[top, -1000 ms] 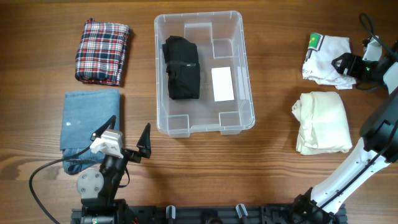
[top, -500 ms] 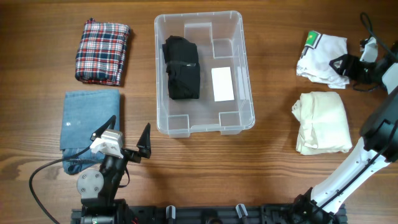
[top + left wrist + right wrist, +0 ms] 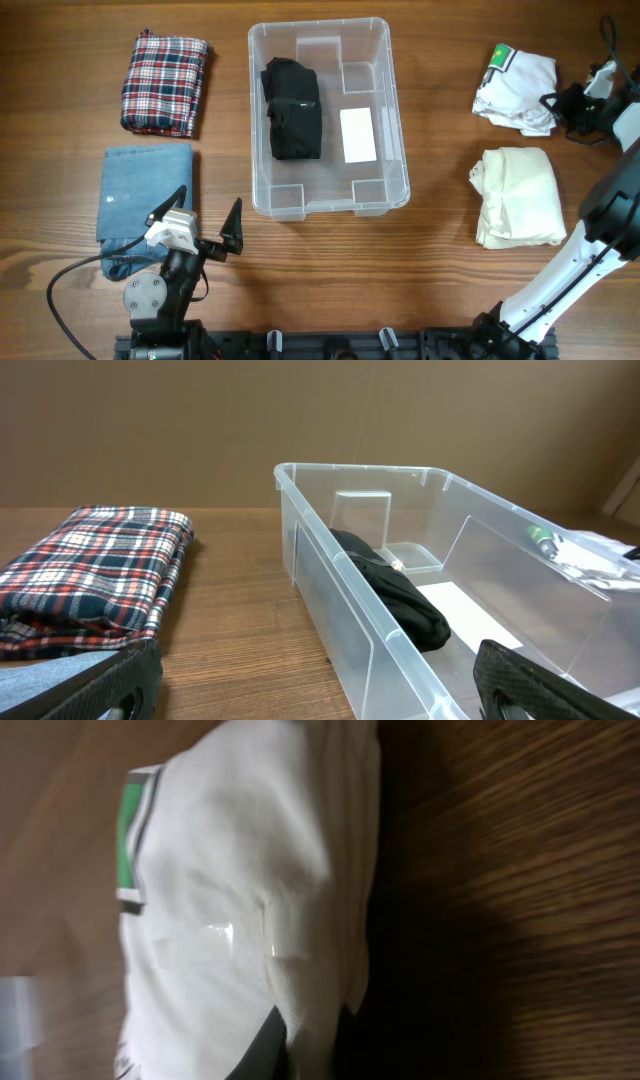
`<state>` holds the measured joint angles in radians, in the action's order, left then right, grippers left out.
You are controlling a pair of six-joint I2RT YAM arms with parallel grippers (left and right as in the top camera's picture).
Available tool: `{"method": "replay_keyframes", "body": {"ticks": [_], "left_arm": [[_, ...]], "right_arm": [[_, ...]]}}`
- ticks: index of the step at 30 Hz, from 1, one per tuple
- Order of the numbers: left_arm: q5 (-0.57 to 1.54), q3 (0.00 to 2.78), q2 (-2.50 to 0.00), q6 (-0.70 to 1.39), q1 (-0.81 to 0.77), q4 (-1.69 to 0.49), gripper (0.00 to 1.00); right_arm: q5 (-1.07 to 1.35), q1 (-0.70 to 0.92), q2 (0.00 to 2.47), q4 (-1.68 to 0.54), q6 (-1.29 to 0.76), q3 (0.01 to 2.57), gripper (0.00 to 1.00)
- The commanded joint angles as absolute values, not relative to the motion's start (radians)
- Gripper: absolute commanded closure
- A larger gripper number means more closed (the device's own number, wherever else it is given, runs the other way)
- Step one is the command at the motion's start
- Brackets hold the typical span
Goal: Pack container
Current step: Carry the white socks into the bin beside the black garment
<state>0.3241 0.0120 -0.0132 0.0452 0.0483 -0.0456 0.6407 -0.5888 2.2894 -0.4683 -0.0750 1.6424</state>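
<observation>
Overhead: right end effector clamped on the crumpled white cloth with green tag, far right, surely bound for the clear rectangular plastic container at centre; left end effector idles wide open.

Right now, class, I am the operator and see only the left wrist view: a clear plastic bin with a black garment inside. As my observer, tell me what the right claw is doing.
Observer: The right claw is shut on the edge of the crumpled white garment with a green patch, right of the clear rectangular plastic bin.
Operator: Anything else lying on that side?
Observer: A folded cream cloth lies nearer the robot's base than the white one.
Operator: And beneath my camera?
Observer: A folded blue denim piece lies just left of the open left claw.
</observation>
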Motion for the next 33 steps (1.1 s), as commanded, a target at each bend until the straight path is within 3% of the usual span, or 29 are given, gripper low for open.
{"method": "replay_keyframes", "body": {"ticks": [1, 10, 17, 24, 25, 33], "left_arm": [[0.332, 0.006, -0.007, 0.03, 0.055, -0.046, 0.0], [0.332, 0.006, -0.007, 0.03, 0.055, -0.046, 0.0], [0.332, 0.006, -0.007, 0.03, 0.056, -0.046, 0.0], [0.332, 0.006, -0.007, 0.03, 0.056, -0.046, 0.0], [0.332, 0.006, -0.007, 0.03, 0.055, -0.046, 0.0], [0.332, 0.006, -0.007, 0.03, 0.056, -0.046, 0.0]], "right_arm": [[0.84, -0.602, 2.238, -0.435, -0.177, 1.669, 0.96], [1.016, -0.588, 1.958, -0.375, -0.292, 1.67, 0.96], [1.049, -0.49, 1.733, -0.406, -0.307, 1.67, 0.96], [1.048, -0.212, 1.678, -0.434, -0.305, 1.67, 0.96], [1.024, -0.069, 1.686, -0.434, -0.273, 1.67, 0.95], [0.596, 0.216, 1.719, -0.474, -0.261, 1.669, 0.93]]}}
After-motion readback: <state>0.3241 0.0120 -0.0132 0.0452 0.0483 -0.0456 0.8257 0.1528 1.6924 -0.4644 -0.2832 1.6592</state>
